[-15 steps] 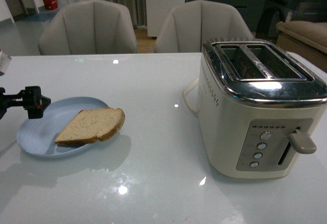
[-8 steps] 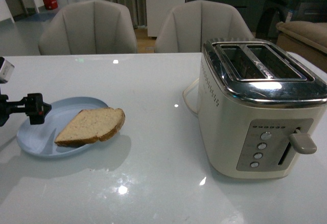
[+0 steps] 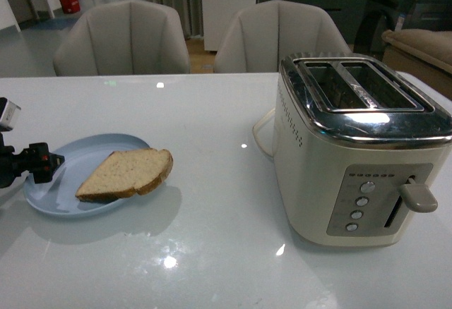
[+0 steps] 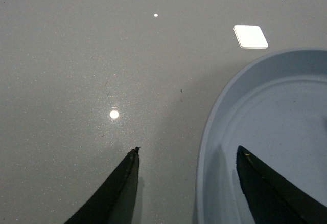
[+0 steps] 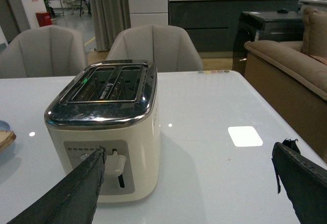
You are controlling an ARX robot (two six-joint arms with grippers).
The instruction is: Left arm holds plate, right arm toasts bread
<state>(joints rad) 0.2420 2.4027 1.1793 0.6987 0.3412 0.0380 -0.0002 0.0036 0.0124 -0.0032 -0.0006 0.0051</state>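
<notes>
The pale blue plate (image 3: 46, 190) lies on the white table at the left, with the bread (image 3: 126, 173) resting on its right half and overhanging the rim. My left gripper (image 3: 42, 164) is low at the plate's left edge. In the left wrist view this gripper (image 4: 187, 149) is open and straddles the plate rim (image 4: 203, 147), one finger over the table and the other over the plate's inside. My right gripper (image 5: 189, 152) is open and empty, hovering beside the toaster (image 5: 102, 121). It does not show in the front view. A corner of the bread (image 5: 5, 139) shows in the right wrist view.
The cream toaster (image 3: 360, 147) stands at the right with both slots empty, its lever (image 3: 418, 196) up and its cord (image 3: 261, 134) trailing behind. Two grey chairs (image 3: 123, 37) stand behind the table. A sofa (image 5: 291, 60) is off the table's right side.
My left gripper has dropped lower and drawn back to the left, ending at the plate's left rim. Plate, bread and toaster have not moved.
</notes>
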